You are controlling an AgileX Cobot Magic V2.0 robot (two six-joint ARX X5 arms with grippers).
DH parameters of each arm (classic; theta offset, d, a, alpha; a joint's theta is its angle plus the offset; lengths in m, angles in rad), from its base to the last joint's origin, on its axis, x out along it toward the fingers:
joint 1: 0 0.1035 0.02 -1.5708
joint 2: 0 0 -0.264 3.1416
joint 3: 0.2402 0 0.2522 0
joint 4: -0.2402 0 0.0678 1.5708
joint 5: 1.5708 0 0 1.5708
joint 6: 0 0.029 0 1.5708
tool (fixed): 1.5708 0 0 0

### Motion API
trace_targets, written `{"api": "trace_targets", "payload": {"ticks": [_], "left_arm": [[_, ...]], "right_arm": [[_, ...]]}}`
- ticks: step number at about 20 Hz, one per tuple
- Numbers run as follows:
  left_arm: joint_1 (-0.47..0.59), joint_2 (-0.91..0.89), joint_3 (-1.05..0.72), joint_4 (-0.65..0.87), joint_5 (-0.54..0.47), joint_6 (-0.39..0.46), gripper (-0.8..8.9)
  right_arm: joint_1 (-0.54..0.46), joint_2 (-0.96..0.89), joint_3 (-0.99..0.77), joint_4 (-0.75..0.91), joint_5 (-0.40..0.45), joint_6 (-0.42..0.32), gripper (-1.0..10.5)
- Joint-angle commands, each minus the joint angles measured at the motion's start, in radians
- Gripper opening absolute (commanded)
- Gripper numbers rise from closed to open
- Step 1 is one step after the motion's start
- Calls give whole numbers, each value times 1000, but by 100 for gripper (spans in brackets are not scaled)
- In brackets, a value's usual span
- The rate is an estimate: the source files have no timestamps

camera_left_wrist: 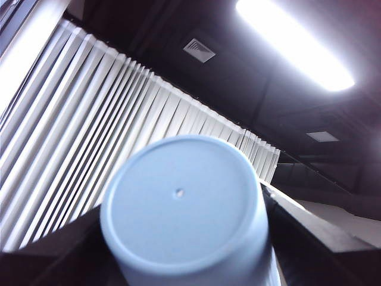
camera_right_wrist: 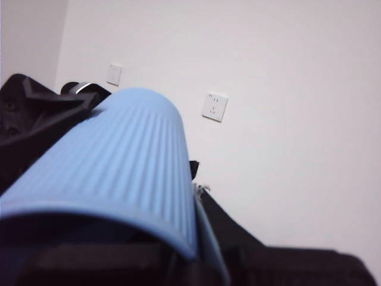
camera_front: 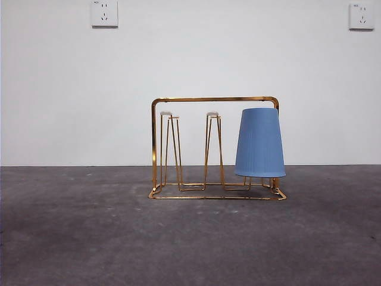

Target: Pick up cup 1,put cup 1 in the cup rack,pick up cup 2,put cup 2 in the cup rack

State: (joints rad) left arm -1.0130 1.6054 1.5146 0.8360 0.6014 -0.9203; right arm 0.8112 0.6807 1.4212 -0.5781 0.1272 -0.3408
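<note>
The grey worktop (camera_front: 89,238) bears the rack (camera_front: 208,99) with cup 1 (camera_front: 259,143) upturned, while the left tool (camera_left_wrist: 184,235) clenches cup 2 (camera_left_wrist: 178,196) between its jaws, probably for racking; the right tool (camera_right_wrist: 119,259) grips the rim of that same cup.

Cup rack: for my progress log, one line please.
cup rack: blue cup inverted on end peg | left gripper: holding second blue cup | right gripper: holding rim of same cup

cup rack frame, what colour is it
Gold. The gold-coloured metal wire cup rack shows best in the front view.
</note>
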Motion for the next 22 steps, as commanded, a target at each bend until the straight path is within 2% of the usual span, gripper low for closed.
{"api": "trace_targets", "payload": {"ticks": [1,5,7,9,18,22], "left_arm": [[-6,-1,-3,1,16,24,-8],[-4,-1,-2,-6,14,31,-8],[1,-2,-2,-1,3,31,-8],[10,-3,-2,6,0,30,-8],[92,-23,-2,5,2,8,-8],[154,-53,-2,-72,32,21,-7]], "right_arm": [[-5,23,-12,-37,27,-10,8],[-5,23,-12,-52,27,-9,28],[-5,22,-12,-55,27,-9,138],[-5,21,-10,-59,27,-6,197],[-5,21,-5,-127,50,2,198],[-5,7,-5,-210,93,29,196]]}}
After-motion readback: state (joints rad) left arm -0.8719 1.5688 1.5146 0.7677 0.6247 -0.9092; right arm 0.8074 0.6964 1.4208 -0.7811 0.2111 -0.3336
